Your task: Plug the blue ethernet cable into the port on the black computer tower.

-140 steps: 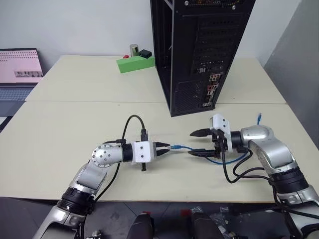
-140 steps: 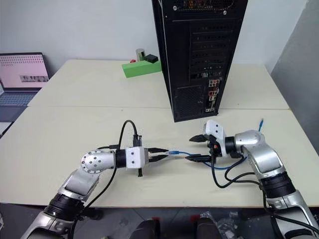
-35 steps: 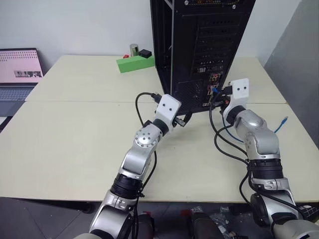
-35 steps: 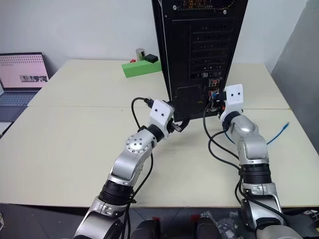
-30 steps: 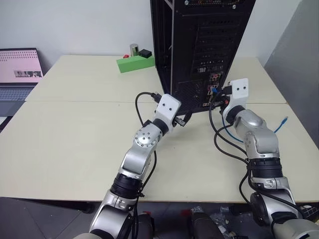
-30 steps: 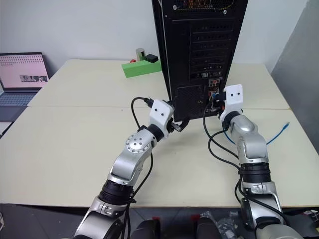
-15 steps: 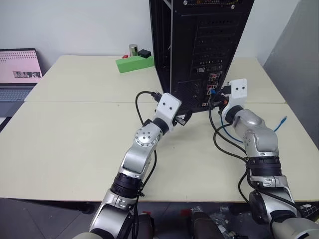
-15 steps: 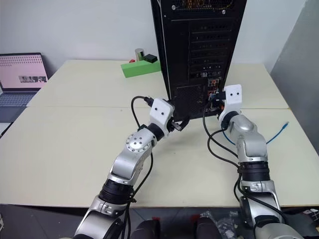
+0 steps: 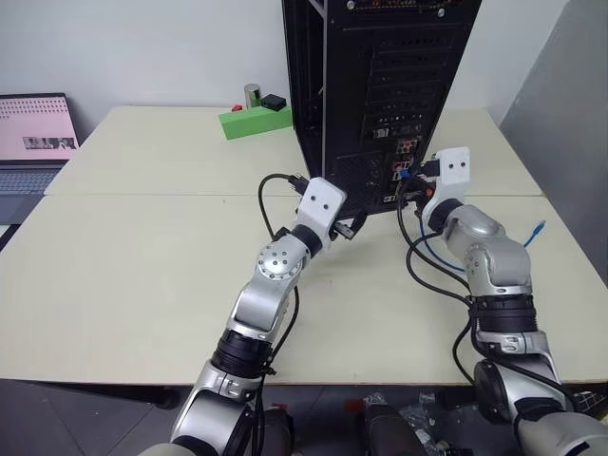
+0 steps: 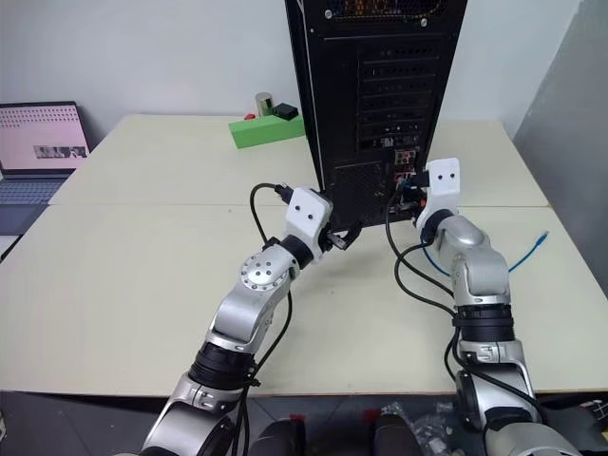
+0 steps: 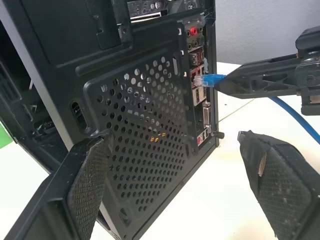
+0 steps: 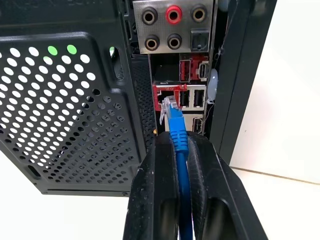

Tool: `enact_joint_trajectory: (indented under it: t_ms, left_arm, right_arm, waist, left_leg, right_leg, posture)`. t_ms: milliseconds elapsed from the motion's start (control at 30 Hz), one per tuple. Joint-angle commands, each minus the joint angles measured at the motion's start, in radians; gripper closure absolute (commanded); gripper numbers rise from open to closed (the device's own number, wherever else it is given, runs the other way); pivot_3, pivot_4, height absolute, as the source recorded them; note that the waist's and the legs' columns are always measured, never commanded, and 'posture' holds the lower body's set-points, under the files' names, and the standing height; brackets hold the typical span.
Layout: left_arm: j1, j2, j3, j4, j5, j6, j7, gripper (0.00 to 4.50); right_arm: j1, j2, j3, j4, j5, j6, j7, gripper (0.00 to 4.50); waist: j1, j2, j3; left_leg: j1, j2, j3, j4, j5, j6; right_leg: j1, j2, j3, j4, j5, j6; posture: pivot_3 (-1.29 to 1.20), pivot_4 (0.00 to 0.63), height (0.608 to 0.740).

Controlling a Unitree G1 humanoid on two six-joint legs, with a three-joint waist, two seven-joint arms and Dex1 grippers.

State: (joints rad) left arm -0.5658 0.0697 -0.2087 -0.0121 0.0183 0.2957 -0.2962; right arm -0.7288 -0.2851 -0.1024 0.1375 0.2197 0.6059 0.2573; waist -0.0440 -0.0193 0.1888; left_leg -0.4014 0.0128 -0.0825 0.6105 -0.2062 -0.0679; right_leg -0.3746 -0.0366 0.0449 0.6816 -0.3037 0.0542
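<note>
Right wrist view: the right gripper (image 12: 180, 150) is clamped on the blue ethernet cable (image 12: 178, 137) just behind its clear plug, whose tip sits at the port (image 12: 165, 102) in the red-framed connector cluster at the rear of the black computer tower (image 12: 75, 100); whether the plug is seated cannot be told; some five seconds earlier both grippers lay low over the table (image 9: 123, 247), the left holding the cable by its plug end and the right open around it, well in front of the tower, and by a second ago both arms had risen to the rear panel, where they have since held their places; the left gripper (image 11: 175, 175) now holds nothing, its two black fingers (image 11: 85, 180) spread wide on either side of the tower's lower corner, by the mesh grille; the cable's slack loops across the table to its free end (image 9: 540, 229) at the robot's right; a green box (image 9: 255, 121) stands behind the tower and a laptop (image 9: 33, 133) at far left
</note>
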Motion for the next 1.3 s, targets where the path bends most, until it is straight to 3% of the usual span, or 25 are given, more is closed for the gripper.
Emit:
enact_joint_trajectory:
  t_ms: [33, 467, 1300]
  left_arm:
    - [-0.013, -0.008, -0.004, -0.035, 0.003, -0.027, 0.001, 0.27]
    - [-0.011, -0.014, -0.008, -0.028, 0.003, -0.033, -0.002, 0.27]
    - [-0.007, -0.013, -0.007, -0.028, 0.009, -0.034, 0.003, 0.27]
  right_arm:
    - [-0.037, -0.015, 0.007, -0.055, -0.004, -0.009, 0.01, 4.5]
    - [-0.031, 0.0, -0.032, -0.098, 0.052, 0.104, -0.013, 4.5]
    - [-0.055, -0.012, -0.028, -0.034, 0.022, 0.059, -0.029, 4.5]
  waist:
    - [-0.001, 0.0, 0.0]
    - [0.001, 0.0, 0.0]
    - [0.002, 0.0, 0.0]
  left_leg:
    - [0.0, 0.0, 0.0, 0.0, 0.0, 0.0]
    - [0.0, 0.0, 0.0, 0.0, 0.0, 0.0]
    - [0.0, 0.0, 0.0, 0.0, 0.0, 0.0]
  right_leg:
    - [0.0, 0.0, 0.0, 0.0, 0.0, 0.0]
    - [0.0, 0.0, 0.0, 0.0, 0.0, 0.0]
    - [0.0, 0.0, 0.0, -0.001, 0.0, 0.0]
  posture:
    - [0.0, 0.15, 0.74]
    - [0.0, 0.15, 0.74]
    - [0.0, 0.15, 0.74]
